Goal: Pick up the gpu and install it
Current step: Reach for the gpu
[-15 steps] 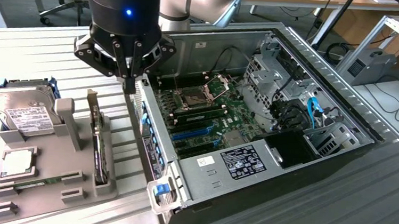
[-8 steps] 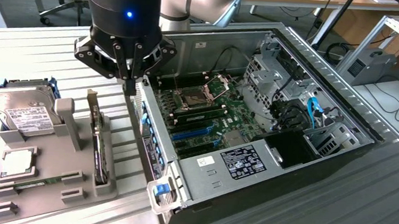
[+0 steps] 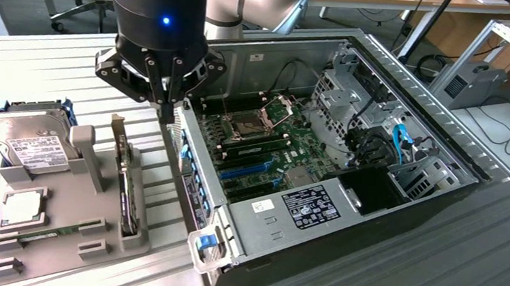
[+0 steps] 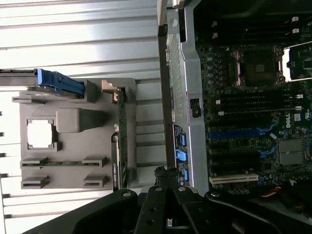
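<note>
Now we are hovering the empty, narrow-pinched end effector (image 3: 167, 109) over the grey metal computer-case wall (image 3: 190, 179), the thin green gpu (image 3: 126, 187) standing edgewise just outside.

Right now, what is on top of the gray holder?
A hard drive, the gpu standing on edge, a silver processor and a memory stick. The slot of the holder covers the gpu's lower edge.

The gpu (image 3: 126, 177) stands upright on its long edge in a slot of the grey holder (image 3: 60, 250), silver bracket at its far end, just left of the open computer case (image 3: 261, 242). In the wrist view the gpu (image 4: 123, 146) shows as a thin green edge.
</note>
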You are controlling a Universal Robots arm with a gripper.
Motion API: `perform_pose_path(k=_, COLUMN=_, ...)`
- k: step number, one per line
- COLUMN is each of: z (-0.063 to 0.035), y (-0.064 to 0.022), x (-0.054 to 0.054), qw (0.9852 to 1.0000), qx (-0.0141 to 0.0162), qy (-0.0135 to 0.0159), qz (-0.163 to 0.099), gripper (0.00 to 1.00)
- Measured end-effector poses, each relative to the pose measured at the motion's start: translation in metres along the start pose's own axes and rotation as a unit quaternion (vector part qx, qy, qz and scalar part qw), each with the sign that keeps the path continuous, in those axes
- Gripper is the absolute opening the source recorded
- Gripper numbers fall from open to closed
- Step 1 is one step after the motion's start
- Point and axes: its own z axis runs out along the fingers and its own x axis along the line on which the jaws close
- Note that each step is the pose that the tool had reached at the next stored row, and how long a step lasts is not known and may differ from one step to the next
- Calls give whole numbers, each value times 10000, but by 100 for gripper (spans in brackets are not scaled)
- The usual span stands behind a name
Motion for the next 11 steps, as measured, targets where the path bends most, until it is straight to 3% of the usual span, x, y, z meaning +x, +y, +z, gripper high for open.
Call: perform_pose_path(k=11, z=5, y=-29, x=-2, qw=10000, qx=0, qy=0, qz=0, gripper=11)
